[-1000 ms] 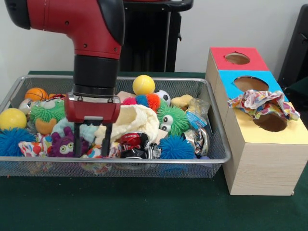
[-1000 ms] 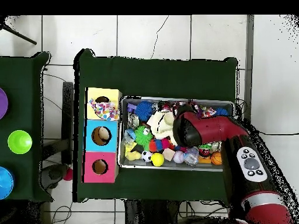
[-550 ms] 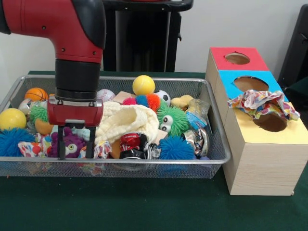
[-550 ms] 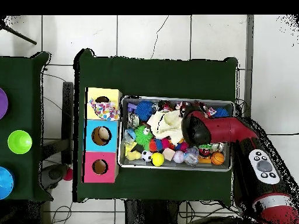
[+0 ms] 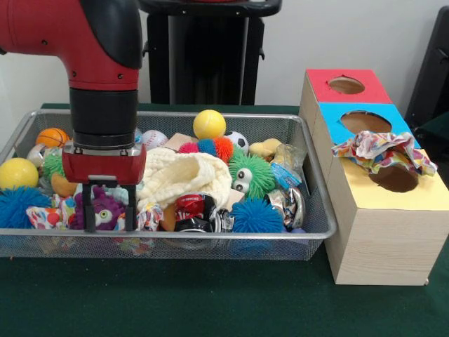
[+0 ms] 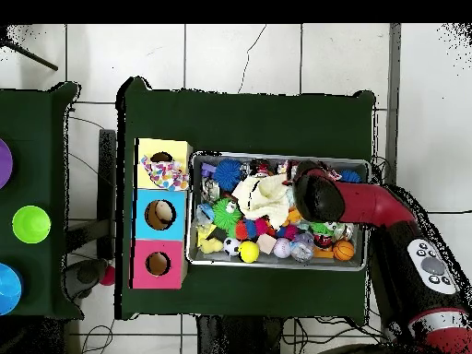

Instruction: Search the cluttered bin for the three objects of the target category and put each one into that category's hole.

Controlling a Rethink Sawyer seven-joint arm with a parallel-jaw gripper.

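Fine silvery wire mesh for the bin (image 5: 319,225), with a smooth metal rim. Matt green cloth over the table (image 5: 210,302). Pale wood grain on the sorting box (image 5: 382,246), its top faced in flat matt colour. Crumpled printed cloth (image 5: 379,149) at the yellow hole. Soft, nubbly cream fabric (image 5: 186,179); rubbery spiked blue ball (image 5: 256,216); glossy red arm shell (image 5: 49,31).

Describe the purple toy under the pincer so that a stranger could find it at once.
Look in the wire bin, at its front corner farthest from the wooden box. There the open pincer straddles a purple toy. Unlike the blue spiky ball beside it, it is plush and has a big round eye.
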